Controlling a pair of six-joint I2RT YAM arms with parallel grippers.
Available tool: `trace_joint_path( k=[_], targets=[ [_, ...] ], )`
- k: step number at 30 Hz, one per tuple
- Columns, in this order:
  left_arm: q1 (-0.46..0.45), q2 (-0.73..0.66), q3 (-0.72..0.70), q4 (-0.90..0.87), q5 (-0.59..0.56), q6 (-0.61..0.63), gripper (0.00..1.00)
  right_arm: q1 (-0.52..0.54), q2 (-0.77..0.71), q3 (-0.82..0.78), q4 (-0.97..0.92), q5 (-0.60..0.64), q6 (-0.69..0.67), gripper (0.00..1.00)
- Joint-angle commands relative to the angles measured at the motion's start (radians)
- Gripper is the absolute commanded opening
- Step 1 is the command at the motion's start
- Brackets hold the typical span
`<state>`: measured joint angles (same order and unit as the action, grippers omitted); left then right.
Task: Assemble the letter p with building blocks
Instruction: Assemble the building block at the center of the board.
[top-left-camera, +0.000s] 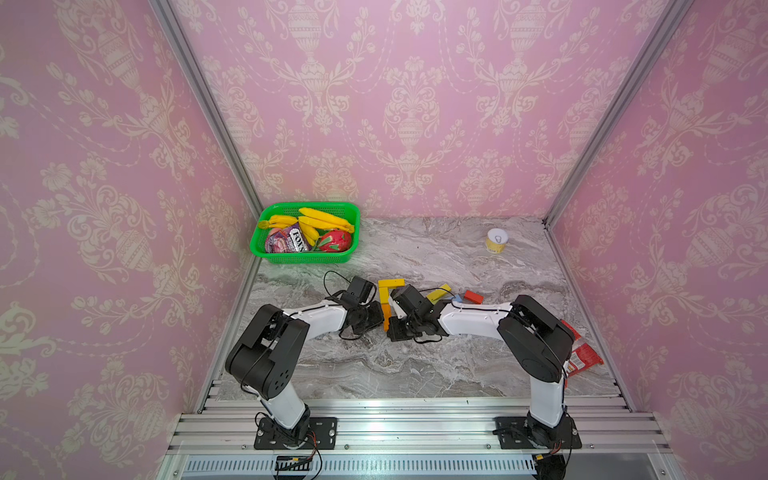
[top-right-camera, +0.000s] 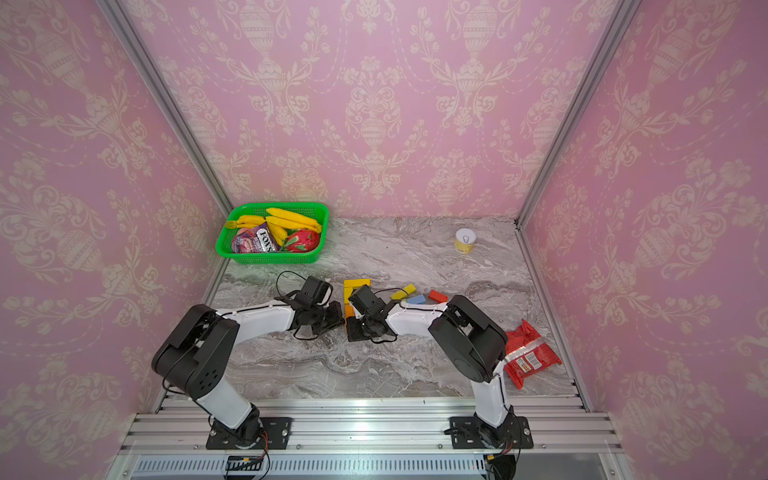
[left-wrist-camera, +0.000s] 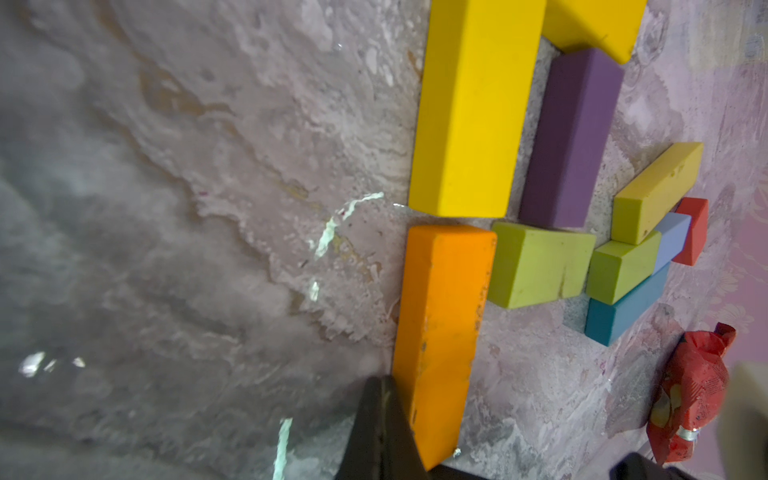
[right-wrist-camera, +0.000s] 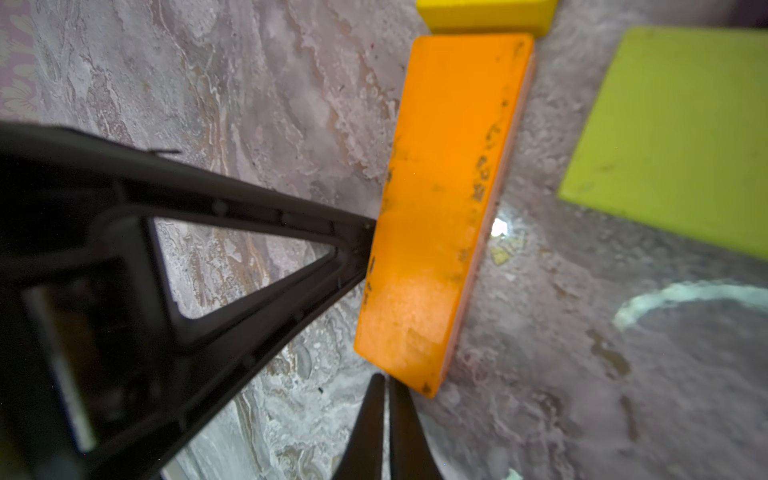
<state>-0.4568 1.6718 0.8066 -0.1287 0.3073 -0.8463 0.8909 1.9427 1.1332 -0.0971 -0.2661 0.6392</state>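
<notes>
"Both tools look pinched together, right?"

"Yes. The left wrist view shows the left tool (left-wrist-camera: 382, 419) with its fingers pressed flat against each other and holding nothing. Its tip is against the long side of the orange block (left-wrist-camera: 440, 332). The right wrist view shows the right tool (right-wrist-camera: 384, 419) closed on nothing too, just off that block's end corner."

"Do the overhead pictures confirm that?"

"No. In both top views the wrists cover the fingertips. Only a strip of the orange block (top-left-camera: 386, 313) shows between the arms, mid-table (top-left-camera: 415, 374), end to end with the long yellow block (top-left-camera: 382, 297)."

"What does the left wrist add?"

"Three blocks that the right arm hides from above. The purple block (left-wrist-camera: 573, 141) lies alongside the long yellow one. The lime green block (left-wrist-camera: 540, 266) sits just beside the orange one. The teal block (left-wrist-camera: 627, 307) is bunched with the light blue block (left-wrist-camera: 673, 241) and the red block (left-wrist-camera: 692, 230)."

"And only from above?"

"The green basket (top-left-camera: 305, 261) in the far left corner and the can (top-left-camera: 496, 240) far right. The red snack packet (top-right-camera: 530, 357) by the right arm's base shows in the left wrist view as well."
</notes>
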Motion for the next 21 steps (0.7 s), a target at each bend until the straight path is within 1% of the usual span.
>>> trace_joint_path(
  k=[1,7,9,21],
  targets=[
    [-0.01,0.023,0.003,-0.043,-0.028,0.026,0.0,0.006,0.061,-0.006,-0.083,0.023,-0.013,0.09],
    [-0.009,0.025,0.003,-0.045,-0.034,0.028,0.0,0.005,0.07,-0.006,-0.082,0.018,-0.016,0.09],
    [-0.009,0.026,0.005,-0.046,-0.033,0.028,0.0,0.005,0.073,0.031,-0.084,0.018,-0.015,0.09],
    [-0.01,0.039,0.017,-0.048,-0.031,0.028,0.0,0.0,0.079,0.031,-0.081,0.016,-0.013,0.09]
  ],
)
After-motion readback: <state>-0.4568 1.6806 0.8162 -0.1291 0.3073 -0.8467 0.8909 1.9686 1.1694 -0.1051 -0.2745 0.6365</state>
